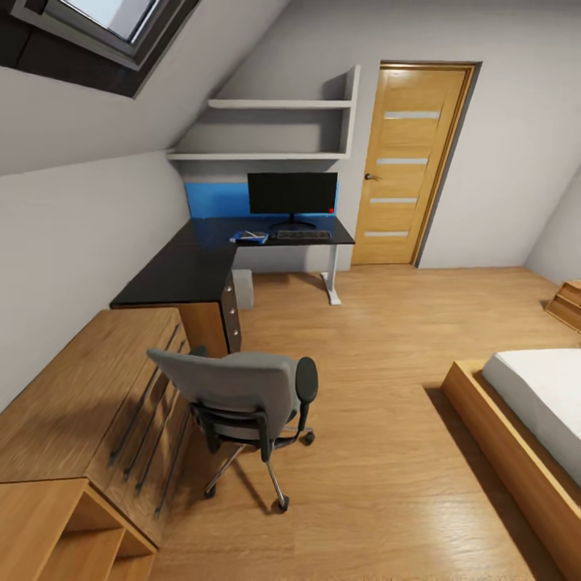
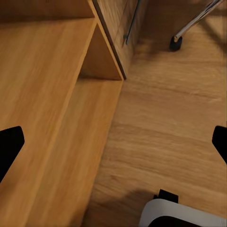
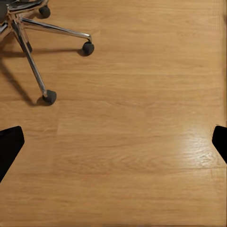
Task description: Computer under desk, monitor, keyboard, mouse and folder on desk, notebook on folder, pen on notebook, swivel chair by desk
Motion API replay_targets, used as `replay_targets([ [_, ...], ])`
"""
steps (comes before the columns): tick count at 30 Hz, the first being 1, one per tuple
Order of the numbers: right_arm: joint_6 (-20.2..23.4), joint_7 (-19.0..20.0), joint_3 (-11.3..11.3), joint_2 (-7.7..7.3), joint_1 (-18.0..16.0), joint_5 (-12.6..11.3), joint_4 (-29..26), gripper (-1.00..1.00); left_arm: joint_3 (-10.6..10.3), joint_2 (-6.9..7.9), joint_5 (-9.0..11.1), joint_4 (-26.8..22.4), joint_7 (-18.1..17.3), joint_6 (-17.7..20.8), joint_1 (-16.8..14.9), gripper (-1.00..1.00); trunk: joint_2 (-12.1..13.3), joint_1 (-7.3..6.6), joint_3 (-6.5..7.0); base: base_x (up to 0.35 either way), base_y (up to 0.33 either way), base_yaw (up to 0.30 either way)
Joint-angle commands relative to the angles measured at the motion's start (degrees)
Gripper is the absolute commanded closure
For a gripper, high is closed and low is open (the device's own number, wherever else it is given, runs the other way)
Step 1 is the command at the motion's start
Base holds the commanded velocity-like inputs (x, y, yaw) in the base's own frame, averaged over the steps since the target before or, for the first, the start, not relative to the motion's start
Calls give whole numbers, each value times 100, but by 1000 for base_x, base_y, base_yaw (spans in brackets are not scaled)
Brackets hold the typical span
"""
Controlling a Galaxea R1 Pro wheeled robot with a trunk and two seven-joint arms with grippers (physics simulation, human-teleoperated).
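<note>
The black L-shaped desk stands in the far corner. On it are the monitor, the keyboard in front of it, and the blue folder with a pale notebook on top. Mouse and pen are too small to make out. The light-grey computer sits under the desk. The swivel chair stands well short of the desk, beside the low shelving, with its back to me. My left gripper hangs open over the shelving edge and floor. My right gripper is open above bare floor near the chair's chrome base.
Low wooden shelving runs along the left wall. A wooden bed fills the right side. A wooden door is right of the desk, with wall shelves above the desk. Open wood floor lies between chair, desk and bed.
</note>
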Motion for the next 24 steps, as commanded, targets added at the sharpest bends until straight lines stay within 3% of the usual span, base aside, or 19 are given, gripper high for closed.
replay_targets([
  [1,-12,-33,49,2,-4,-23,5,-100,-49,0,1,-2,55,-4,-2,-100,-6,1,-13,-21,30,-198],
  [10,-14,-33,49,6,-5,-23,5,-100,-49,0,2,-2,55,-2,-2,-100,-6,1,-64,-6,81,-175],
  [24,-14,-33,49,17,-2,-24,5,-100,-49,0,1,-2,55,-2,-2,-100,-6,1,-79,0,135,-22],
])
